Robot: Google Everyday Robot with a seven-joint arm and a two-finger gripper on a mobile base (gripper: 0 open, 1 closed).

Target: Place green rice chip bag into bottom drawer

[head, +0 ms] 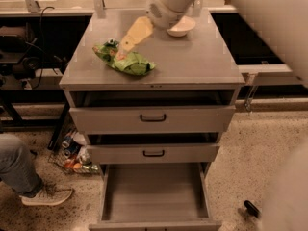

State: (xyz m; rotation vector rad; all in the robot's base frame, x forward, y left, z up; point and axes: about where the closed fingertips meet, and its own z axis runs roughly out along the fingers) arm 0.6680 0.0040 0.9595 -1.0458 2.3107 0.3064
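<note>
The green rice chip bag point(126, 60) lies crinkled on the left part of the grey cabinet top point(202, 61). My gripper point(129, 38) reaches down from the upper right, its pale yellow fingers point(137, 32) just above the bag's far end. The bottom drawer point(154, 192) is pulled out at the foot of the cabinet, its flat grey floor bare.
A cream bowl point(181, 26) stands at the back of the cabinet top, partly behind my arm. Two shallower drawers with black handles point(152, 118) stand slightly ajar. A person's leg and shoe point(33, 186) are at the lower left, with cans on the floor point(72, 158).
</note>
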